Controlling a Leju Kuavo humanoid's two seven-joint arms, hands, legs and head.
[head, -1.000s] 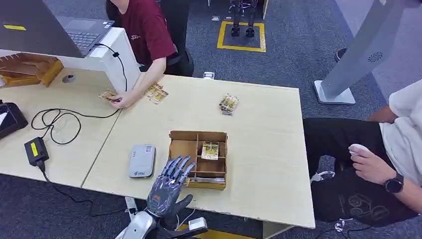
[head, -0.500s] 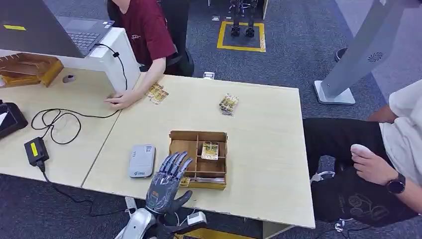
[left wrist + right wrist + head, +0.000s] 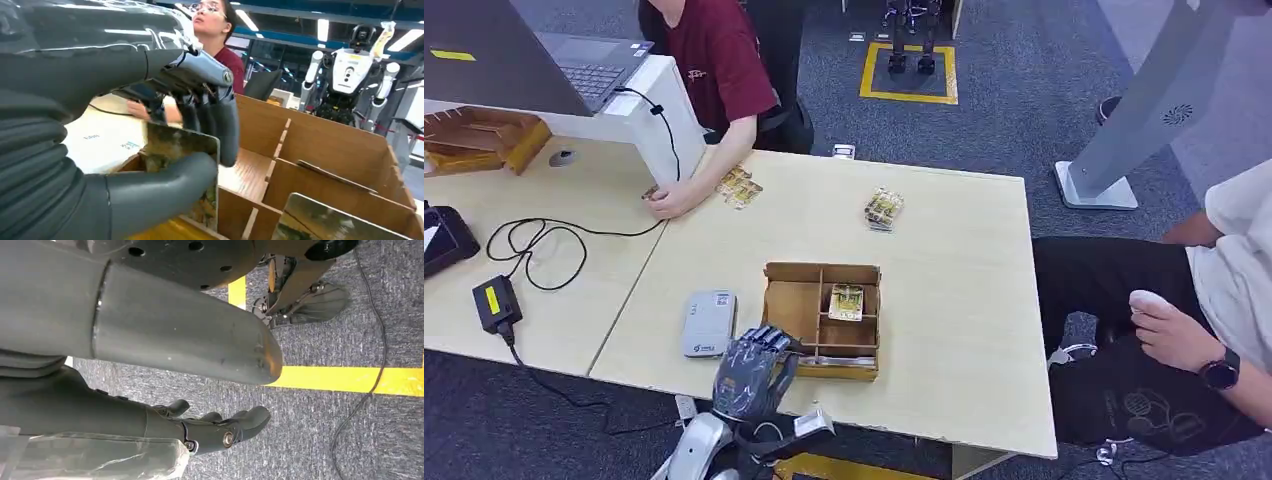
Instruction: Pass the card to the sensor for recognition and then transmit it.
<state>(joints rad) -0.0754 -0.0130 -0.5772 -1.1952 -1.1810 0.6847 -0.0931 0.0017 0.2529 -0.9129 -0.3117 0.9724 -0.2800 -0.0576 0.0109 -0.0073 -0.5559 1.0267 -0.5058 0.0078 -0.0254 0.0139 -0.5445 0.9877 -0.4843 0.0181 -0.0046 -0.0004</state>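
Fingers: my left hand (image 3: 165,150) has its fingers (image 3: 220,125) curled over a card (image 3: 187,165), thumb pressing it from the other side; I read it as pinched.
Card: upright on edge, at the near wall of the box (image 3: 822,318), face across the fingertips.
Sensor: the grey reader (image 3: 708,322) lies just left of the fingers, beside the box; I judge a lift, then a short sideways carry.
Nearer arm: left; the right hand (image 3: 220,432) hangs over the floor, fingers loosely apart, holding nothing.
Views: the wrist view shows the pinch; the head view (image 3: 749,372) hides the card but shows the reader.

The left hand (image 3: 749,375) has dark grey fingers (image 3: 227,130), a ribbed grey cover and a silver forearm.
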